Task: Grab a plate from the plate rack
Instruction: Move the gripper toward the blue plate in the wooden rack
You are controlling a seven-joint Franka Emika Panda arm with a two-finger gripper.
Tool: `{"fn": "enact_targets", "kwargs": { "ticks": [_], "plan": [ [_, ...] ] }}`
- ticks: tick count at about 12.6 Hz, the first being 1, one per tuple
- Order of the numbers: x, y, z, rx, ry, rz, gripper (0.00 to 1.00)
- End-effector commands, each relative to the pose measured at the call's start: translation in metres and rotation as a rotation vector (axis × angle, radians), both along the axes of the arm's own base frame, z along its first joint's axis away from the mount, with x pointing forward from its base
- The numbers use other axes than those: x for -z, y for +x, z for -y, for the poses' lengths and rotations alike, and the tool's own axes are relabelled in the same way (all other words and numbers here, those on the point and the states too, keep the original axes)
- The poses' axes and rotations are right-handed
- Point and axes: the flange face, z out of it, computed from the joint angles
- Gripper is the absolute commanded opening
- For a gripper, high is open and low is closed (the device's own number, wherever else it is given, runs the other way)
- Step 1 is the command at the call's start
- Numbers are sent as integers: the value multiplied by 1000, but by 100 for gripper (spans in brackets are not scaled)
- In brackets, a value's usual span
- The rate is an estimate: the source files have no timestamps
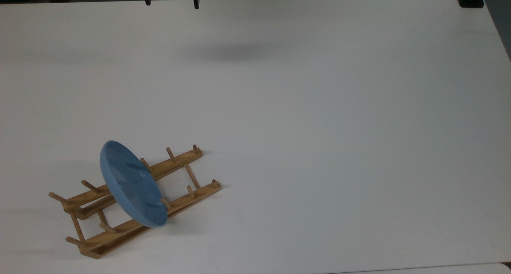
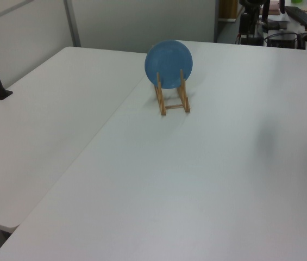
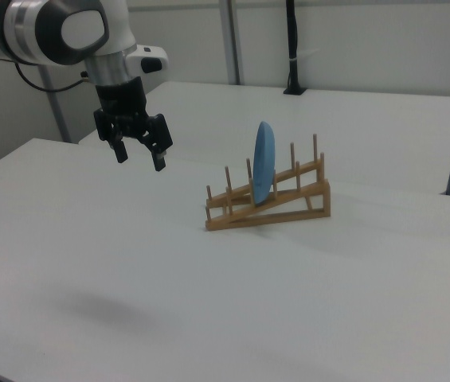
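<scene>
Right view: gripper [image 3: 139,157] hangs spread and empty, well apart from plate [image 3: 264,173] standing in plate rack [image 3: 288,208]; pick not begun.

Jaws spread, hanging high above bare white desk [image 3: 89,263], open air beneath and ahead of them, plate rack [image 3: 276,203] pegs flanking upright plate [image 3: 264,173] well off, plate's upper rim exposed.

Blue plate [image 2: 168,63] upright in wooden plate rack [image 2: 172,100], white table [image 2: 196,179]
</scene>
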Motion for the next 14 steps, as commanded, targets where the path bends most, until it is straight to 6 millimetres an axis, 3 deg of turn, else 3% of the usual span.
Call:
{"fn": "enact_targets", "kwargs": {
  "ticks": [1,5,9,12,14],
  "plan": [
    [2,5,0,-24,25,9,100],
    [-12,40,9,-18,-5,210,100],
    [-11,81,13,-19,-58,382,100],
    [9,122,18,70,-175,509,100],
    [22,133,18,93,-230,555,93]
  ]
}}
